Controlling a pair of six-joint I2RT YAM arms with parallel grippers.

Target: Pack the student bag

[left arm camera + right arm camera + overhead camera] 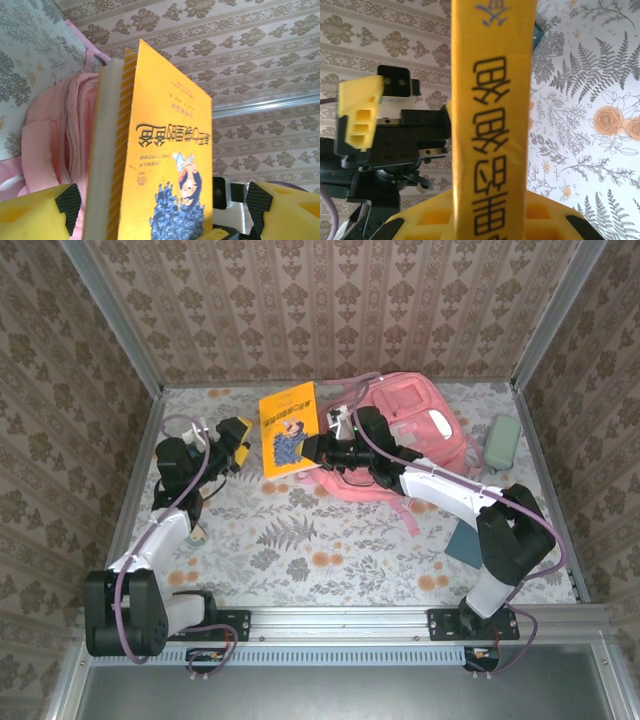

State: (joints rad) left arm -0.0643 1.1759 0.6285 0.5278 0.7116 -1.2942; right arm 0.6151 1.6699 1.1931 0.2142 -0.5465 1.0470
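The right gripper [308, 449] clamps the yellow book [287, 425]; the left gripper [239, 441] hangs released at its nine o'clock. The book should swing squarely toward the left gripper at nine o'clock.

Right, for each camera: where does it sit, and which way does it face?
Top external: above, behind the bases, looking down on table, both arms, student bag.
Left wrist: on the left gripper, facing the yellow book and bag; own fingers show.
Right wrist: on the right gripper, shut on the book, facing its spine; left gripper beyond.
Shared: all see the book.
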